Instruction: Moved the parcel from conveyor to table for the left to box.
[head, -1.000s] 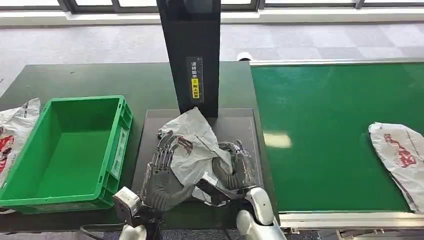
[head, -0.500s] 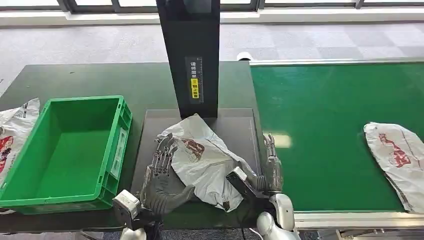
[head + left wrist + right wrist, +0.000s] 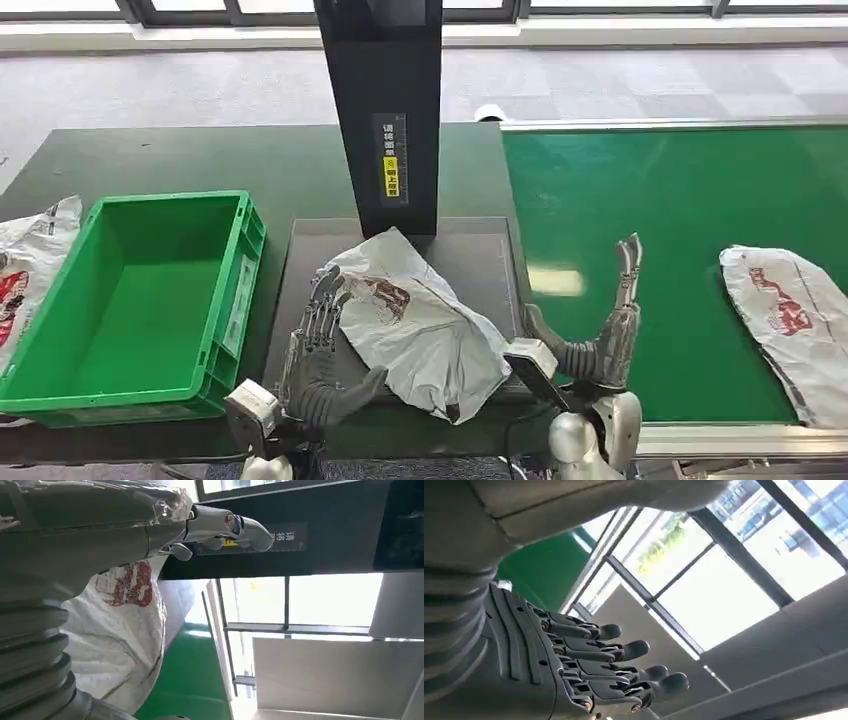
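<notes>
The parcel (image 3: 415, 320), a crumpled white bag with red print, lies on the dark mat (image 3: 480, 250) in front of the black post. My left hand (image 3: 320, 345) stands at the parcel's left edge with fingers straight and its thumb by the bag's near edge, gripping nothing. In the left wrist view the parcel (image 3: 120, 615) lies beside the palm and the fingers (image 3: 220, 525) reach toward the post. My right hand (image 3: 600, 335) is raised over the conveyor's near left edge, apart from the parcel, fingers pointing up. In the right wrist view that hand (image 3: 574, 665) is spread and holds nothing.
A green crate (image 3: 235, 290) stands empty left of the mat. The black scanner post (image 3: 380, 110) rises behind the parcel. A second white parcel (image 3: 790, 325) lies on the green conveyor (image 3: 660, 220) at the right. Another white bag (image 3: 25, 270) lies at the table's far left.
My right hand has moved away from the parcel and swung right to the conveyor's edge, fingers up. The parcel has settled flat on the mat. The conveyor's parcel has drifted slightly left.
</notes>
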{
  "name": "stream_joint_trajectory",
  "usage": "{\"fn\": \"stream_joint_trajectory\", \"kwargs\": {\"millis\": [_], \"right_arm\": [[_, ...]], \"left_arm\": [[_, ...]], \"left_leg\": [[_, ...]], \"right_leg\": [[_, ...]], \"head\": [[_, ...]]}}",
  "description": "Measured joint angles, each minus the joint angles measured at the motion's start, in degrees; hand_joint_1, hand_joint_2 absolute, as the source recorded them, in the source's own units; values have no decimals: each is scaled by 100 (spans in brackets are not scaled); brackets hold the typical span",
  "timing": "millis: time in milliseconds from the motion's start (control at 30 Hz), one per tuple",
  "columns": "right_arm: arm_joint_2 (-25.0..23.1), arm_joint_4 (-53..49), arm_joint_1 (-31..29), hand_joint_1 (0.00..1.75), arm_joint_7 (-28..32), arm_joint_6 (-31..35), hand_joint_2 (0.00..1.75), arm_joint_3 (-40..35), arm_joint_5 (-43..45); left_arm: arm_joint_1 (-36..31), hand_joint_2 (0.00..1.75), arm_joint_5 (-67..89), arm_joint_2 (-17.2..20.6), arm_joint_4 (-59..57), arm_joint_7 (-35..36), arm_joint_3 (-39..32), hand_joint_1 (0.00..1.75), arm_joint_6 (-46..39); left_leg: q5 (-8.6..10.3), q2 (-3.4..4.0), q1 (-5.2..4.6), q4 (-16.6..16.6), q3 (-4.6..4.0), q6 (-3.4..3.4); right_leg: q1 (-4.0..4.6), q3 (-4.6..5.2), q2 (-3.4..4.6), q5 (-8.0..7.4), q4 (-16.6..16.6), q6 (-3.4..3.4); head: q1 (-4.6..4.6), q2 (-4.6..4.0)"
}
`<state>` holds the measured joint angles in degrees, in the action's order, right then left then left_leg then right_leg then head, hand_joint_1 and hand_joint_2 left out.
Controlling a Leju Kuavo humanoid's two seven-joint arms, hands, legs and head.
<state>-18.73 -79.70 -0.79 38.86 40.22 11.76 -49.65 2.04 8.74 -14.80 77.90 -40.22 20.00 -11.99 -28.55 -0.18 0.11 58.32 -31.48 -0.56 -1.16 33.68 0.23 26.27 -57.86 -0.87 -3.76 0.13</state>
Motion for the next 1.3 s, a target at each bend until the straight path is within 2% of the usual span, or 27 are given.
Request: {"fn": "stream_joint_trajectory", "kwargs": {"millis": [100,267,433,600,900,1300], "right_arm": [[-17,-540,97,0,103,0,175,42,388],[-31,-1421,183,0,121,0,175,-13,661],[-31,-1579,162,0,121,-7,175,-203,593],[-31,-1634,158,0,121,-9,175,-308,593],[-31,-1485,57,0,118,-13,175,-391,526],[-31,-1402,48,0,118,-13,175,-393,519]], "left_arm": [[-109,175,513,-7,-197,0,0,0,-445],[-803,175,1692,-223,-1488,13,0,0,-1110],[-1686,175,1782,-443,-2912,201,-2,0,-1441],[-2202,175,1508,-555,-3743,293,-2,0,-1592],[-2808,175,1613,-658,-4854,872,162,0,-2055],[-2929,175,1655,-680,-5198,920,267,0,-2092]], "left_leg": [[0,2,0,0,2,0],[2,-4,-1,0,3,1],[10,-6,-1,0,4,1],[10,-5,0,1,3,0],[10,-10,0,0,-3,0],[10,-10,1,0,-4,0]], "right_leg": [[0,1,3,0,0,0],[-1,-6,-6,-3,0,0],[-1,-11,-5,-9,0,-4],[-1,-7,-4,-8,-1,-4],[-1,-7,-7,-7,0,-5],[0,-6,-8,-7,0,-5]], "head": [[0,0],[2,0],[0,0],[0,0],[0,0],[0,0]]}}
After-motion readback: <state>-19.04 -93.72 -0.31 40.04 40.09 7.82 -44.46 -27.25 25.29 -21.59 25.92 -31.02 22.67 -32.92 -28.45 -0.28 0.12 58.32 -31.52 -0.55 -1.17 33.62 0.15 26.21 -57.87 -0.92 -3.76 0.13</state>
